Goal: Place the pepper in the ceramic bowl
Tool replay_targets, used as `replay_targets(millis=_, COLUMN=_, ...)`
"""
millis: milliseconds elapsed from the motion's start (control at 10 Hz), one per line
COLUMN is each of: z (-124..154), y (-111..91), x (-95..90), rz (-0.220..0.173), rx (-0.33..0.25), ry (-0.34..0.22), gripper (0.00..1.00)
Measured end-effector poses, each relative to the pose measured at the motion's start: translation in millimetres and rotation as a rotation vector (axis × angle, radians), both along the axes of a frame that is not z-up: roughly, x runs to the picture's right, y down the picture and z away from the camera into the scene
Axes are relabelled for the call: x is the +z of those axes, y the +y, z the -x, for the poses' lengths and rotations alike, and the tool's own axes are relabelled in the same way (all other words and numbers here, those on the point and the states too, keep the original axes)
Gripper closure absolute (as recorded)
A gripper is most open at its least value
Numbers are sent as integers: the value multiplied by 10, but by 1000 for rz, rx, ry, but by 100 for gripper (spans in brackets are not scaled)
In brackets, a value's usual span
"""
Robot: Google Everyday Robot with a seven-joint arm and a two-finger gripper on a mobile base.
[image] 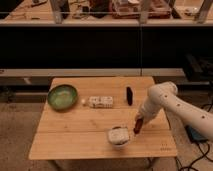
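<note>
The reddish-brown pepper point(136, 127) hangs nearly upright at the tip of my gripper point(137, 123), which is shut on it just above the table, right beside the small white bowl point(119, 135). The white arm reaches in from the right. The green ceramic bowl point(62, 96) sits at the table's far left, well away from the gripper, with nothing showing inside it.
The wooden table point(75, 135) carries a white bottle point(101, 102) at its middle and a dark, nearly black elongated item point(129, 95) at the back right. The bottle's pale cap points towards the green bowl. Dark shelving stands behind the table.
</note>
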State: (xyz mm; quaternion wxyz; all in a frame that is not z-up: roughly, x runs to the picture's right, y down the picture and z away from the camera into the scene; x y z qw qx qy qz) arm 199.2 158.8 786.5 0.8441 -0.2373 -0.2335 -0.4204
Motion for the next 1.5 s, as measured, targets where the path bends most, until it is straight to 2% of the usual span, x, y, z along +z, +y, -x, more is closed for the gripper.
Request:
replay_targets(millis=300, z=157, y=-626, x=-391, rz=-86, rx=-36, ry=-14, gripper=84)
replay_targets(millis=400, z=294, y=-944, x=-537, rz=-127, rx=-44, ry=-31, gripper=84)
replay_targets(millis=500, z=460, y=-1217, x=-644, rz=-163, rx=-50, ry=-51, gripper=84)
replay_targets(millis=600, z=634, y=-1405, x=-703, rz=-189, rx=-55, ry=-74, gripper=84)
replay_targets(millis=700, z=982, y=-1639, x=-748, rz=-223, rx=-53, ry=-128, gripper=84)
replay_targets(millis=800, z=1268, y=-1771, x=-755, rz=-246, rx=-41, ry=-177, gripper=84)
replay_targets(millis=900, z=1646, y=-1892, x=-731, rz=-273, rx=-14, ry=-248, gripper=84)
replay_targets(millis=1100, z=2614, y=-2002, x=-589, rz=-318, rx=63, ry=-422, gripper=84)
replay_targets(millis=1200, z=2896, y=-2018, x=-512, rz=-334, rx=93, ry=-472, gripper=84)
replay_targets(millis=1300, z=3160, y=-2035, x=-355, rz=-352, rx=127, ry=-510, gripper=84)
replay_targets(millis=1400, z=3400, y=-2033, x=-74, rz=-370, rx=164, ry=-529, gripper=84)
replay_targets(millis=1500, z=3533, y=-2009, x=140, rz=-377, rx=175, ry=-529, gripper=84)
